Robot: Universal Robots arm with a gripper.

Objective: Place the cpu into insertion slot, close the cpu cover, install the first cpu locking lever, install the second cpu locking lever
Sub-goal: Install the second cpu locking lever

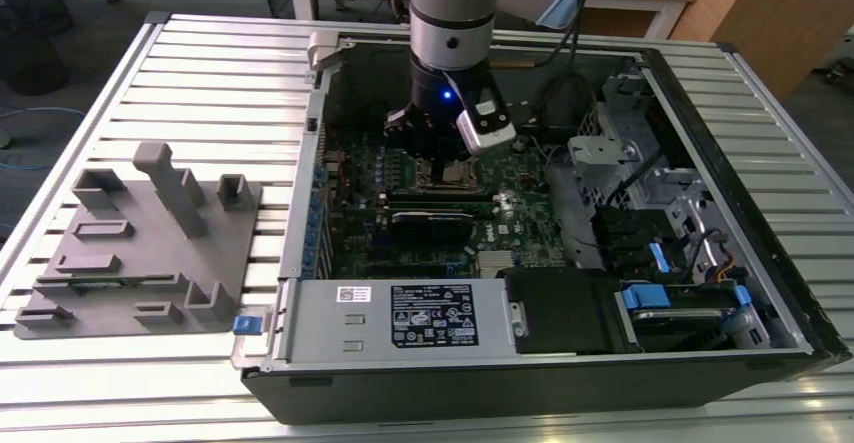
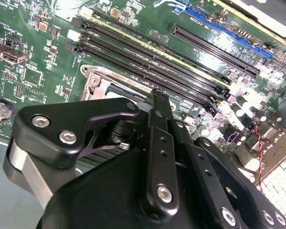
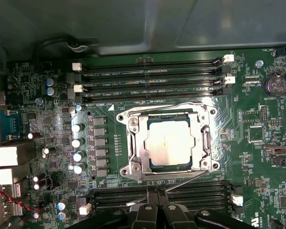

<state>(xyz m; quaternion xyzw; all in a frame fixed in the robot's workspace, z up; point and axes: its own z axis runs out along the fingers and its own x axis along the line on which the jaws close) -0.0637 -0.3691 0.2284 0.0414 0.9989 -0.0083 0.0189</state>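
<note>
Claw (image 3: 156, 206) (beside memory slots (image 3: 152, 81)) hovers near seated cpu (image 3: 170, 141).

The black tool (image 2: 155, 95) filled the lower half of the second wrist view, its linkages and bolted arms spreading from about 7 o'clock to 5 o'clock, and its narrow tip rose toward the centre. Just beyond that tip, a corner of the insertion slot (image 2: 97, 81) with its silvery metal rim showed against the green circuit board (image 2: 33, 71), the rest hidden behind the tool. Long black card slots (image 2: 148, 57) ran diagonally from 11 o'clock toward 3 o'clock, with a blue slot (image 2: 229, 31) beyond them near 1 o'clock and red wires (image 2: 262, 152) at 4 o'clock.
</note>
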